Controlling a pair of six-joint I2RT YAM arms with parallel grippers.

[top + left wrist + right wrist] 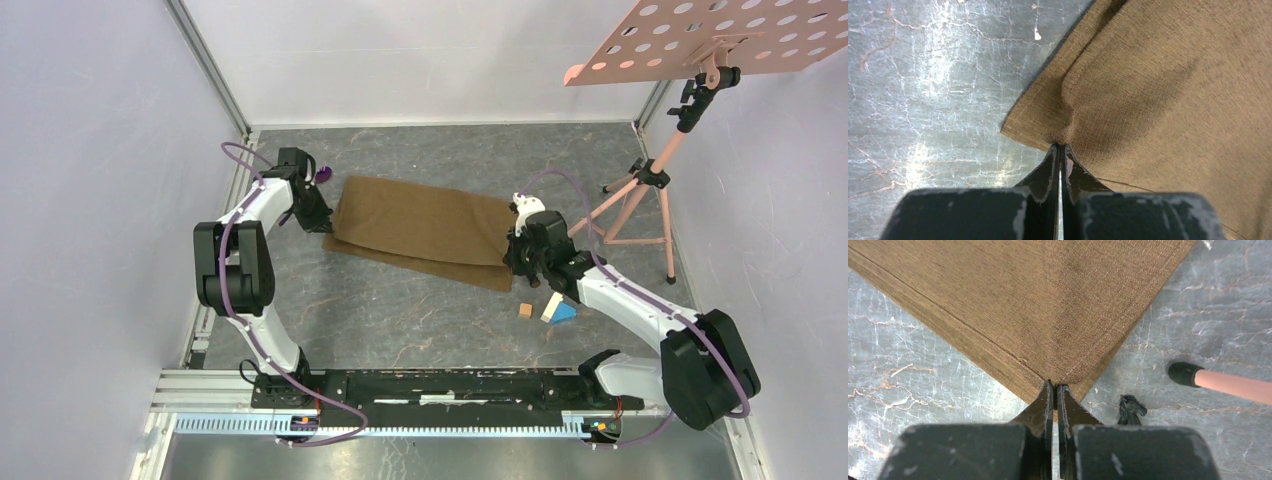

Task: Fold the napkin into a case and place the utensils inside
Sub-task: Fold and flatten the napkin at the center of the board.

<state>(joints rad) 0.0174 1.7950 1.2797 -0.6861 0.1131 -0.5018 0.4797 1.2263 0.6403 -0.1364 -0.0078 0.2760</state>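
Grey marbled table [420,320], boxed in by pale walls [90,150], so that's the stage as seen from above. Over at 9 o'clock the left gripper [320,222] is clamped tight on the left end of the napkin [425,228]. In its wrist view the fingertips [1052,162] are pressed together with a little pucker of brown cloth pinched between them. A purple spoon [323,175] can be spotted just beyond that gripper, at about 10 o'clock from the cloth, lying on the bare table. The napkin itself is laid out mid-table, folded over into a long band. The top layer is set back a bit, so a strip of the lower layer is left showing along the 6 o'clock edge. At the cloth's 4 o'clock corner the right gripper [515,255] is closed just as hard, and the corner is nipped right at the tips [1044,400]. A few small blocks [553,307] are scattered at 5 o'clock from it, apart from the cloth. A pink music stand [640,190] is parked at 2 o'clock.
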